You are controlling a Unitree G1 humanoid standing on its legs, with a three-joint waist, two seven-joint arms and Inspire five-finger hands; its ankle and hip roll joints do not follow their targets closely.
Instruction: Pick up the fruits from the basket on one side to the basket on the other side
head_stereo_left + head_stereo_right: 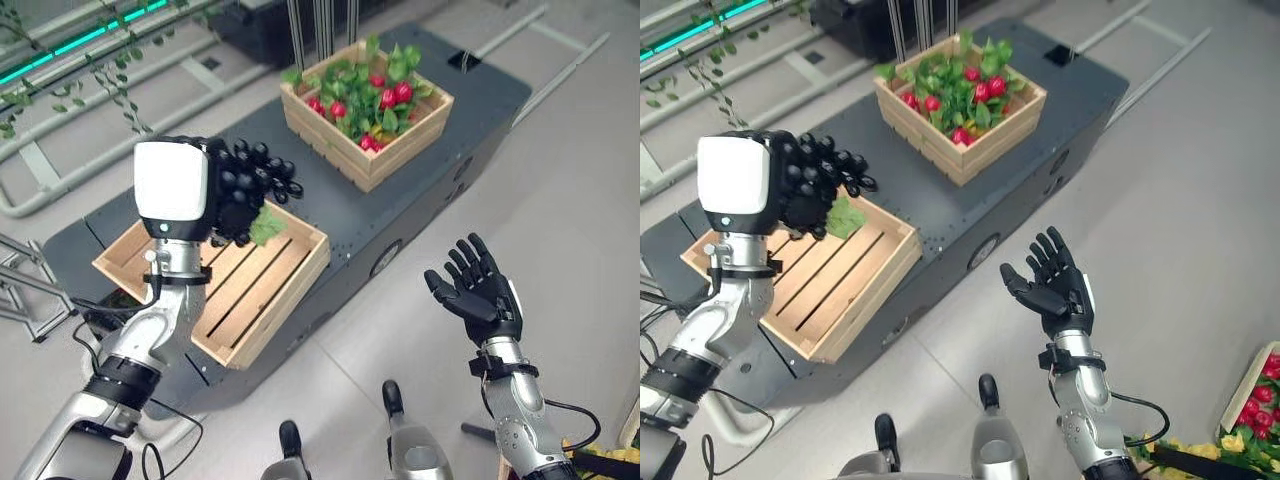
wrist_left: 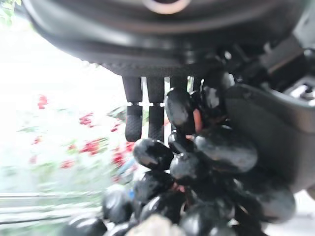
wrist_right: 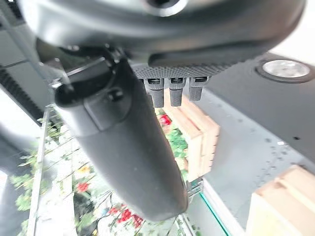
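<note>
A left robot hand (image 1: 205,195) holds a bunch of dark grapes (image 1: 255,185), fingers curled round the cluster so it hangs clear above the near wooden crate (image 1: 250,290), whose slatted floor lies bare. The raised grip, wrist upright over the crate's far edge, suggests the bunch is bound for this crate. The far crate (image 1: 385,150), packed with red fruit and leaves, sits well apart on the same dark counter (image 1: 480,100). The right robot hand (image 1: 480,290) waits beside the counter, palm up, fingers spread, holding nothing.
</note>
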